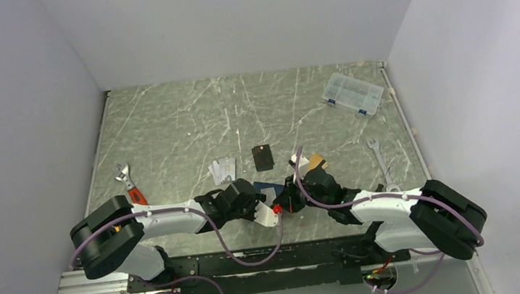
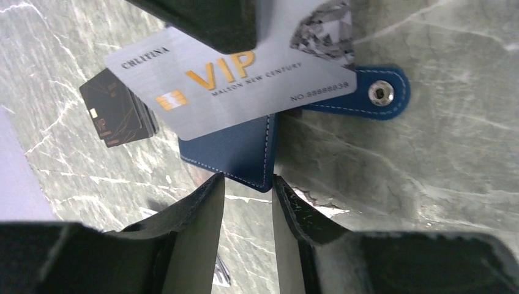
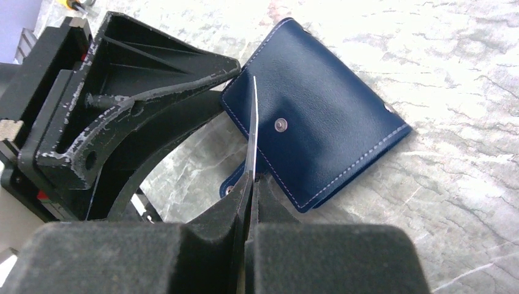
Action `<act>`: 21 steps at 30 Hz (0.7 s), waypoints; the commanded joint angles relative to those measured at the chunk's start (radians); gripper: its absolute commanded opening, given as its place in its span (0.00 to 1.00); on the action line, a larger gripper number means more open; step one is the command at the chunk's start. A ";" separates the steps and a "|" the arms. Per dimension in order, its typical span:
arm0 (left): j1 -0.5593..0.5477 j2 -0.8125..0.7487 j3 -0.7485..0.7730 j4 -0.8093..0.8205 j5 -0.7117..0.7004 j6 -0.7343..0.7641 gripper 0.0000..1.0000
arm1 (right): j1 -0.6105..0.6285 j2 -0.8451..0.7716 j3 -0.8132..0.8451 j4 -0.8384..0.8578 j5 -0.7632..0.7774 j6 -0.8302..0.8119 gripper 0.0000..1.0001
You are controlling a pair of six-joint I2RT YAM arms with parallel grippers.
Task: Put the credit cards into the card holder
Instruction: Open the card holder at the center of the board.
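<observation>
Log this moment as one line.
right gripper: shut on silver card, at card holder | left gripper: open at card holder corner | card holder: folded shut, unsnapped

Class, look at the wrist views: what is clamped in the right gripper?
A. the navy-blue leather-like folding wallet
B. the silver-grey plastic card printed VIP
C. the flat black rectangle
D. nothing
B: the right gripper is shut on the silver-grey plastic VIP card, seen edge-on in its own wrist view, while the navy-blue wallet lies outside its jaws.
</observation>
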 commanded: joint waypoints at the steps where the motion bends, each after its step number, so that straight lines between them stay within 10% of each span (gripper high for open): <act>1: -0.002 -0.004 0.066 -0.006 -0.035 -0.041 0.39 | 0.024 -0.011 -0.007 -0.028 0.042 -0.022 0.00; 21: 0.001 0.019 0.144 -0.082 0.037 -0.085 0.29 | 0.061 -0.043 -0.004 -0.072 0.090 -0.027 0.00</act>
